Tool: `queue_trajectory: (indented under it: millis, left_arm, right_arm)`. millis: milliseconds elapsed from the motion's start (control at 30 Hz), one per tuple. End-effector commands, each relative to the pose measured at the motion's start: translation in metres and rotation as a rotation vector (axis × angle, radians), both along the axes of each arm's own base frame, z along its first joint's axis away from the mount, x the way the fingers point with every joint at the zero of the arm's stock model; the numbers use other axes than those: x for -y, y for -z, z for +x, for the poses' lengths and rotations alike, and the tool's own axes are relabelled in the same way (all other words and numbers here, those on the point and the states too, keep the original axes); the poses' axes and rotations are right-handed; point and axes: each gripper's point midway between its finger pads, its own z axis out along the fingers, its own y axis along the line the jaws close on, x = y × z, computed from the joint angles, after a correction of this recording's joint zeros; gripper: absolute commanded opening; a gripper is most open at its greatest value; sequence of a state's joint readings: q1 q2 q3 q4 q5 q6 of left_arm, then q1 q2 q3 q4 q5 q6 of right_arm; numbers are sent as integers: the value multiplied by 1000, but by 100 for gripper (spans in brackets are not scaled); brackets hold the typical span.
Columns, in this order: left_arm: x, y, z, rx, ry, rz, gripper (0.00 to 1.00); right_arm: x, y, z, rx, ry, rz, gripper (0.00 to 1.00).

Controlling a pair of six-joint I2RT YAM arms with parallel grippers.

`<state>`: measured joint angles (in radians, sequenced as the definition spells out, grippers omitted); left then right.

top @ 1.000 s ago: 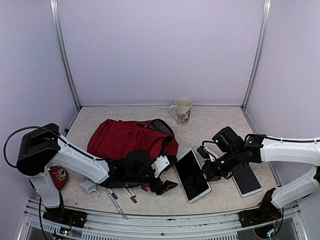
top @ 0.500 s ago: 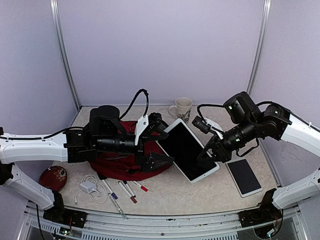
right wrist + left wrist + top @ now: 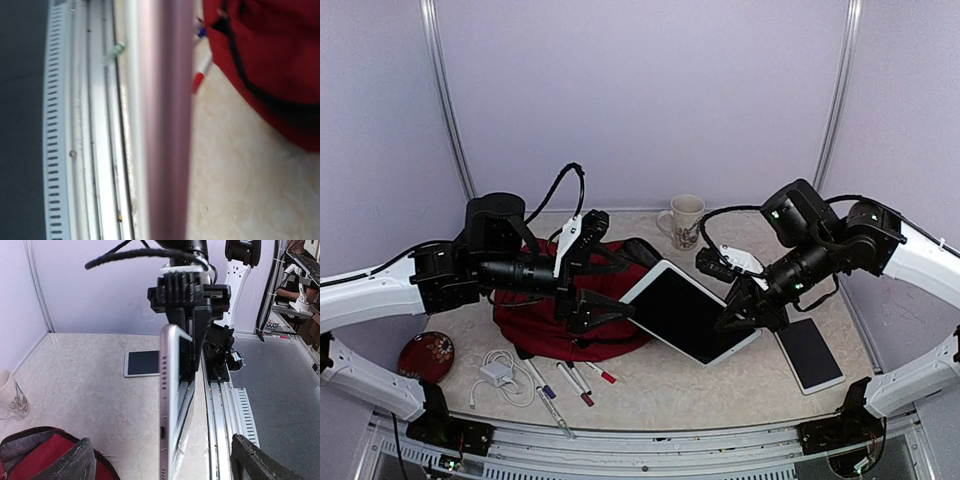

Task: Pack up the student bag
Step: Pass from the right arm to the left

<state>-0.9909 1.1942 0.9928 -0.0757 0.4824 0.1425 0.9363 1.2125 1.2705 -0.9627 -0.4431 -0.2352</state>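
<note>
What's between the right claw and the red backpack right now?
The white-edged tablet, gripped at one end by the right claw and raised, its free end pointing toward the student bag. The top view shows it.

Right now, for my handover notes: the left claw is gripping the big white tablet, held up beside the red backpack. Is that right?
Not quite: it is the right claw that is gripping the big white tablet, held up beside the red backpack. The left claw stands open at the tablet's other edge. The top external view shows it.
</note>
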Motion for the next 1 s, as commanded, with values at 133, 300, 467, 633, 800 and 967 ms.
queue_trajectory:
  millis: [133,300,467,633,800,967]
  left_arm:
    - [22,23,24,-62,-52,87,75]
    - [30,16,16,-62,16,51,41]
    - [32,12,-1,-59,99,13,14]
    - [32,11,-10,-31,116,8,0]
    - [26,-10,-4,-8,47,-88,0]
    - [9,-56,2,46,-56,-262,0]
  right_arm:
    - [-26,-49,-7,101,-144,184,0]
    - [-26,-43,-2,122,-141,163,0]
    - [-27,-40,0,142,-147,160,0]
    - [-28,-43,0,154,-151,175,0]
    - [-27,-44,7,185,-104,190,0]
    - [-21,-56,36,311,73,257,53]
